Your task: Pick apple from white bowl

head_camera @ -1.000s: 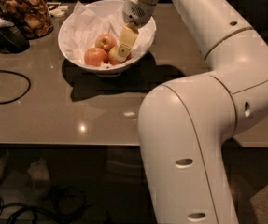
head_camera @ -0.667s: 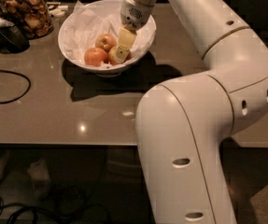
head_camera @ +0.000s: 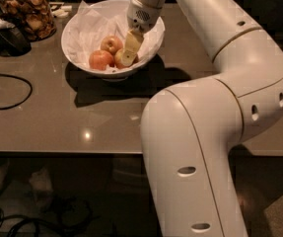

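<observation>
Upper centre of frame, in white bowl [head_camera: 76, 24]: my gripper [head_camera: 129, 54] is still at the apple [head_camera: 118, 60]. Can't tell whether it's clamped yet; lift prob. close.

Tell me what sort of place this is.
Likely a kitchen or break-room counter: a white bowl of apples and a snack jar sit there. The claw is inside the bowl.

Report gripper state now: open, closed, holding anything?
Gripper: down in the white bowl, at the yellow-green apple; open or closed, holding it or not, cannot be told.
</observation>
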Available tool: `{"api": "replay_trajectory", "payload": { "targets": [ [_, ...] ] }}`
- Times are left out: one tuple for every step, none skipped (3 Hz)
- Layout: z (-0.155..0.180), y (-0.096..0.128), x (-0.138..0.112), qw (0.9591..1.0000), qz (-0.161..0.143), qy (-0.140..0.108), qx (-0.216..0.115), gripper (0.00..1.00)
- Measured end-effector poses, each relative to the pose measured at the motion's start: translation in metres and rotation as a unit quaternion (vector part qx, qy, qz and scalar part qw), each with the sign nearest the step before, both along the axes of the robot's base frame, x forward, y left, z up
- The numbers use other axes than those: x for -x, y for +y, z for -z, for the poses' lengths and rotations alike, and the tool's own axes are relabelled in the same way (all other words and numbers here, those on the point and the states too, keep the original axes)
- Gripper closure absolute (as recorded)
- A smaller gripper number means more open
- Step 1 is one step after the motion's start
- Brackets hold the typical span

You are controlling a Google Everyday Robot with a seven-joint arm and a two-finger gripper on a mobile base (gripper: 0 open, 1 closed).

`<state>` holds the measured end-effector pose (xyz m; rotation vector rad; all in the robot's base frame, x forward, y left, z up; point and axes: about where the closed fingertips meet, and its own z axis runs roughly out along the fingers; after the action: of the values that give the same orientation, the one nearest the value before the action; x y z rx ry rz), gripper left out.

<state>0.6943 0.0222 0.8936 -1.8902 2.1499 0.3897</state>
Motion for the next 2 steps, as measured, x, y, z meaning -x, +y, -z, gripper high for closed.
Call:
{"api": "replay_trajectory", "payload": {
  "targets": [
    [0.0012, -0.0012, -0.0003, 1.0000, 0.001, 0.002, 0.001, 0.38],
    [0.0005, -0.0027, -0.0013, 1.0000, 0.001, 0.000, 0.003, 0.37]
  ]
}}
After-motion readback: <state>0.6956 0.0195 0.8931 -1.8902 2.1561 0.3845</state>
